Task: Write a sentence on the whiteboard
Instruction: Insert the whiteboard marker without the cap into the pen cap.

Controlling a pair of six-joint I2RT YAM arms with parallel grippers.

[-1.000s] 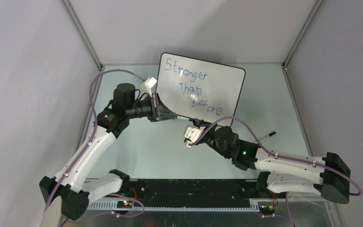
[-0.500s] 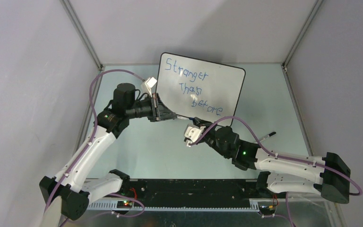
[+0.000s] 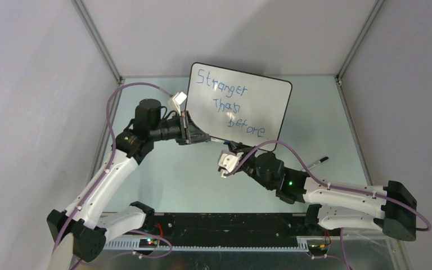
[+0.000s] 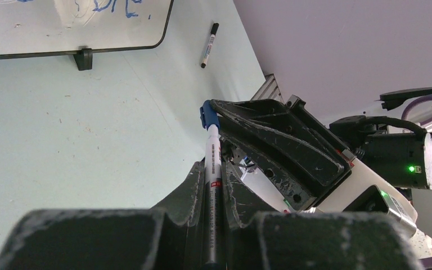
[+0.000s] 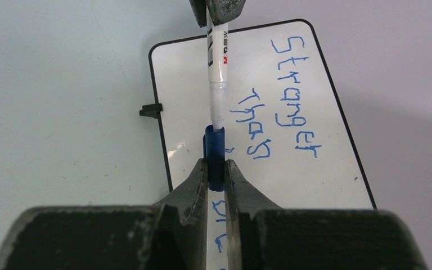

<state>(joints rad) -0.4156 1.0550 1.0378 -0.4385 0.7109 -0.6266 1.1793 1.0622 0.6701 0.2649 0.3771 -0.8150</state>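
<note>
**Marker nib end seated in its cap, in front of the written whiteboard**

The left gripper [image 3: 201, 138] is clamped narrow on the white barrel of a marker [image 5: 218, 59], which points toward 3 o'clock in the top view. The right gripper [image 5: 215, 169] is closed tight on the blue cap [image 5: 214, 151], and the marker's tapered nib end enters the cap's mouth. The two grippers face each other, fingertips near, above the middle of the pale green table [image 3: 163, 174]. The whiteboard [image 3: 273, 98] stands at 12 o'clock from the grippers, on the far part of the table. The sentence [image 3: 225, 104] is written on it in blue as "Stranger", "Than", "Before", with each line stepped toward 4 o'clock. A second marker [image 3: 318, 162] lies on the table at 3 o'clock from the right gripper, well apart.
</note>
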